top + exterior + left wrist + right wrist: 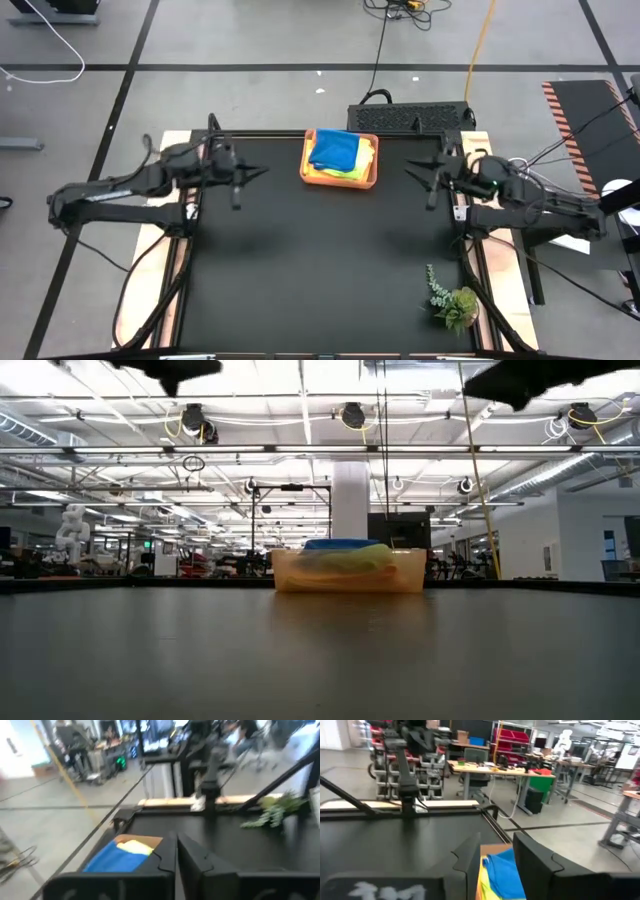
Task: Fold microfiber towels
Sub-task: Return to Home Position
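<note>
Seen from above, my left gripper (262, 173) sits left of the orange bin (338, 184) and my right gripper (410, 172) right of it. Both point inward at the bin, in the frame's upper middle on the table (320, 270). The bin's long side runs left to right. The blue towel (334, 150) lies folded on top, toward its left end. Only this view and my left wrist view catch the plant sprig (455, 303), at lower right. The low view alone shows the bin's side wall, with blue over a yellow towel (370, 557). My left fingers look pressed together, as far as I can tell. My right fingers stand spread, holding nothing. A pale mark (385, 890) on my right wrist is unreadable.
</note>
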`<state>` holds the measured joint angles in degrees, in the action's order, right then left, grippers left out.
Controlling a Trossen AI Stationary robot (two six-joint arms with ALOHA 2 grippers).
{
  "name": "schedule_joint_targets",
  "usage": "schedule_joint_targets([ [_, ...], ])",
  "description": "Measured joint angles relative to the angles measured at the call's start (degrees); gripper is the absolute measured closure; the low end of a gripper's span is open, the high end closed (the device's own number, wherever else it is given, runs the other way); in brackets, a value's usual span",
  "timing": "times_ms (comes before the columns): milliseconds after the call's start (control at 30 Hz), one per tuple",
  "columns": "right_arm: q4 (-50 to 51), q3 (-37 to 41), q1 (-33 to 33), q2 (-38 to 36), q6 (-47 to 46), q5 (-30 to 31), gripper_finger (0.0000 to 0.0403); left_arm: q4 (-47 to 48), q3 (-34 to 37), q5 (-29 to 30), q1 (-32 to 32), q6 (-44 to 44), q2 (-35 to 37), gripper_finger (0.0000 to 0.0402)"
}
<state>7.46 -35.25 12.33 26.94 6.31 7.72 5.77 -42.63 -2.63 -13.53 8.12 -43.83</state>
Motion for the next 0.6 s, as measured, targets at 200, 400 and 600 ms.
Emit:
schedule_joint_targets([
  [200, -0.7, 8.8, -4.4, -7.5, -2.1, 4.5, 0.0324, -1.1, 9.7, 0.1, 2.8, -2.9, 12.8, 0.0385],
  [400, -8.8, 20.3, -5.5, -10.8, 0.7, 4.1, 0.0338, -3.0, 18.7, 0.3, 3.5, -1.0, 22.1, 0.0372],
  [600, -13.3, 26.6, -5.5, -14.3, 1.0, 4.0, 0.0344, -6.1, 26.0, 0.2, 3.5, -0.6, 28.7, 0.0391],
])
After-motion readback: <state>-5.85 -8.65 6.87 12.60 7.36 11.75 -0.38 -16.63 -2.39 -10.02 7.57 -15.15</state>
